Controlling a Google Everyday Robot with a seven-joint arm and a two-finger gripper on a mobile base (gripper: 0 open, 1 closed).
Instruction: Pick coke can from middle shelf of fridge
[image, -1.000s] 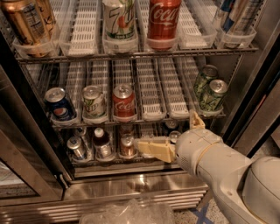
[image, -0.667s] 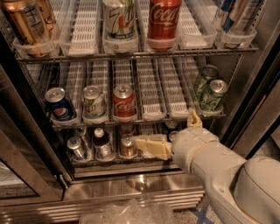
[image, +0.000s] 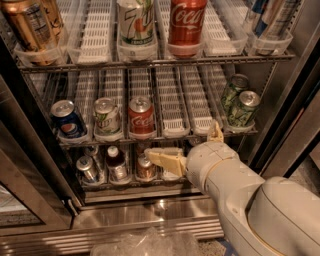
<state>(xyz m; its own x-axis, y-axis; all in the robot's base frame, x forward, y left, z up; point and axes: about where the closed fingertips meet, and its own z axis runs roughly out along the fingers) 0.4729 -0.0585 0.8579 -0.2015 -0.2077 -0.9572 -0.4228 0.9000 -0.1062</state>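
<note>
Fridge (image: 150, 215) door open, cam looks down into it.

Top shelf (image: 95, 62), L to R: bronze can (image: 30, 27), 7UP can (image: 136, 22), big Coca-Cola can (image: 186, 22), blue/silver cans (image: 270, 20) at far right. All are cropped by the top edge.

Mid shelf (image: 172, 107), L to R: Pepsi can (image: 67, 120) in the leftmost lane, white/green can (image: 107, 116) next lane, then coke can (image: 141, 117) in the third lane. It is upright at the front edge, silver lid w/ tab facing up, and in its own lane, not touching either neighbour. Right of it are two lanes of bare white slats, then two green cans (image: 240, 102) at the right end, one behind the other.

Bottom shelf, L to R: silver can (image: 87, 167), dark bottle (image: 116, 162) w/ white cap, brown can (image: 146, 167).

Gripper (image: 181, 141) sits below the mid shelf front rim, in front of the bottom shelf, below-right of the coke can and apart from it. Fingers are spread wide: one tan finger (image: 165, 160) points left w/ its tip overlapping the brown can; the other (image: 216, 132) sticks up across the mid shelf rim, just left of the green cans. White arm (image: 250, 200) runs from the gripper to the near right corner.

Crumpled clear plastic (image: 145, 242) lies near bottom centre, in front of the steel base.
</note>
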